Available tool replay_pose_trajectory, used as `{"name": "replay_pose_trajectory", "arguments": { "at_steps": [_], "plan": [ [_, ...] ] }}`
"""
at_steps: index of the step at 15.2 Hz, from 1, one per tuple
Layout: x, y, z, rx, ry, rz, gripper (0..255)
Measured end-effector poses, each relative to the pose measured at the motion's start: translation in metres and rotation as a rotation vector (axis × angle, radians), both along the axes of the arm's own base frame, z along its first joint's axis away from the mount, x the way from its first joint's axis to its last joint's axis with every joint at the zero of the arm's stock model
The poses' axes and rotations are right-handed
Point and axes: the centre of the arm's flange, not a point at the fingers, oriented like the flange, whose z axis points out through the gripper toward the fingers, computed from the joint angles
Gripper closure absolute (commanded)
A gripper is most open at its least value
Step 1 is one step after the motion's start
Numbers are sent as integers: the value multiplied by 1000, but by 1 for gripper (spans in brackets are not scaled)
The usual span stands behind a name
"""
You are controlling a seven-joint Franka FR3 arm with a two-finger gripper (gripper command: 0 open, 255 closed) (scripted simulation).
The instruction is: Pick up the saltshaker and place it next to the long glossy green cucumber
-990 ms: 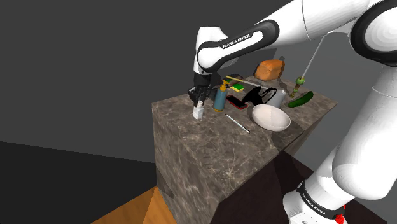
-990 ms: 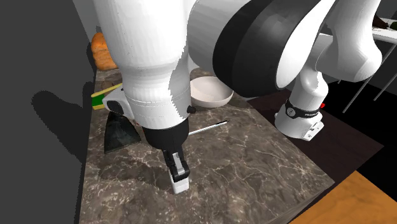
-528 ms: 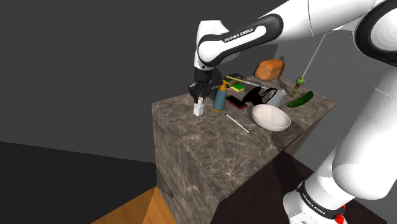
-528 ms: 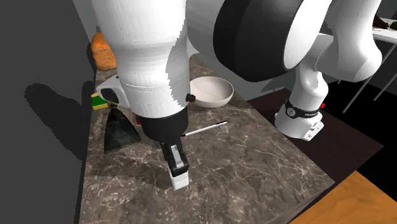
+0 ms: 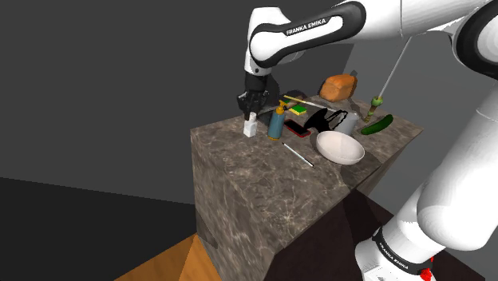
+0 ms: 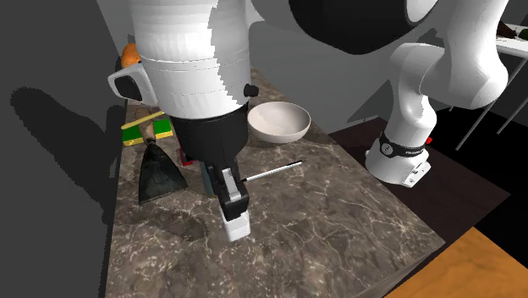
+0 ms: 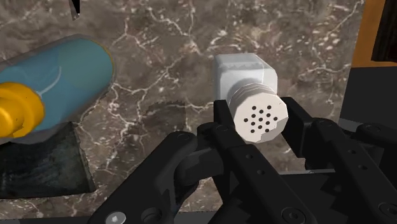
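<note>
The saltshaker (image 5: 250,126) is a small white block with a round perforated cap (image 7: 257,118). My gripper (image 5: 250,112) is shut on its top, and the shaker hangs a little above the dark marble counter (image 5: 263,180) near its far left corner. From the other side the black fingers (image 6: 228,188) clasp the shaker (image 6: 237,225) over its shadow. In the wrist view my gripper (image 7: 257,121) clasps the cap from both sides. The long green cucumber (image 5: 377,124) lies at the counter's far right end, well away from the gripper.
Beside the shaker stands a blue bottle (image 5: 276,122) with a yellow cap (image 7: 18,112). Between it and the cucumber are a white bowl (image 5: 340,147), a thin white stick (image 5: 298,154), a black cloth (image 6: 159,173), a green-yellow sponge (image 5: 297,108) and a loaf of bread (image 5: 338,87).
My gripper has risen with the saltshaker in it, lifting the shaker off the counter. The other things have not moved.
</note>
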Motion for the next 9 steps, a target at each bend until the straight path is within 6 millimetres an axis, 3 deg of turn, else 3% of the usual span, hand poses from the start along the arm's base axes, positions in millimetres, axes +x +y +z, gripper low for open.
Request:
{"name": "replay_pose_trajectory", "arguments": {
  "at_steps": [9],
  "plan": [
    [-2, -1, 48, 0, 0, 0, 255]
  ]
}}
